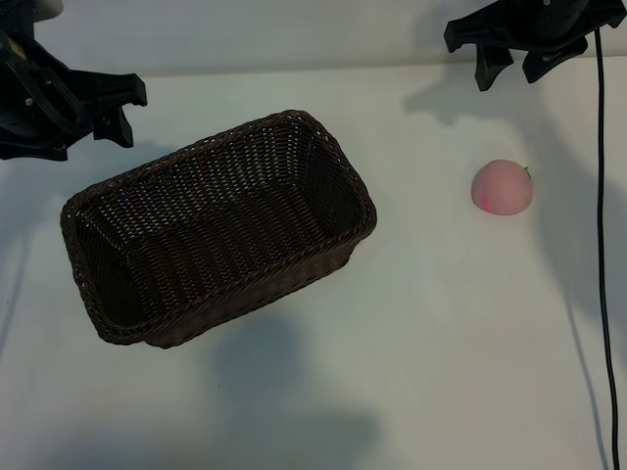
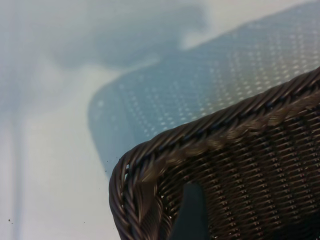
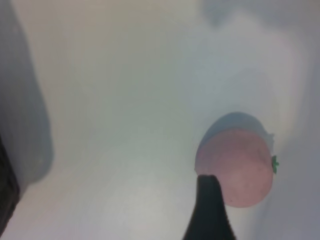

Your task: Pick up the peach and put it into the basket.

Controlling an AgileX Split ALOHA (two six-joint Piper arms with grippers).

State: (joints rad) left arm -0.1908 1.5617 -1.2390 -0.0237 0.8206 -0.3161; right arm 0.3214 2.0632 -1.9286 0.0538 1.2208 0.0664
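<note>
The peach, small, round and pale pink with a redder spot, lies on the white table at the right. The dark-brown woven basket sits at centre-left, turned at an angle, with nothing in it. My right gripper hangs open at the back right, behind the peach and apart from it. In the right wrist view the peach shows just past one dark finger. My left gripper stands open at the back left beside the basket. In the left wrist view one finger sits over the basket's braided corner rim.
A black cable runs down the right side of the table, just right of the peach. Bare white tabletop lies between the basket and the peach and along the front.
</note>
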